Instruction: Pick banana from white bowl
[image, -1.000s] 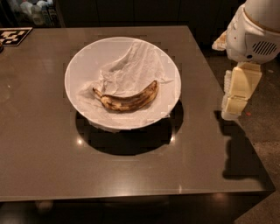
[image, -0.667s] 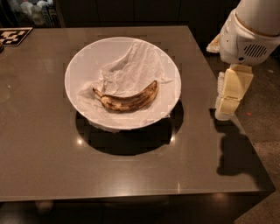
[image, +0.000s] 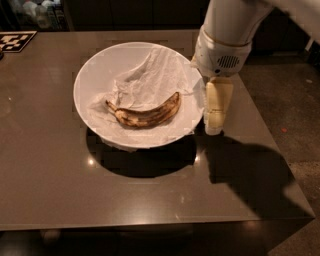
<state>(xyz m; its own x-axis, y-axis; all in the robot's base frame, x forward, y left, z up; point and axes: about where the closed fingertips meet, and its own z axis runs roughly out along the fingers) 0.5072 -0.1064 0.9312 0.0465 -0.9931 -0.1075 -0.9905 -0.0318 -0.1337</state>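
Observation:
The banana, yellow-brown with dark blotches, lies curved in the white bowl on crumpled white paper. The bowl stands on the grey-brown table. My gripper hangs from the white arm at the bowl's right rim, just right of the banana's right end, pointing down. It holds nothing that I can see.
A black-and-white marker tag lies at the table's far left corner. The table's right edge runs close behind the gripper, with dark floor beyond. The arm casts a shadow on the table to the right of the bowl.
The arm and gripper have moved left from beyond the table's right edge to the bowl's right rim. The banana and bowl have not moved.

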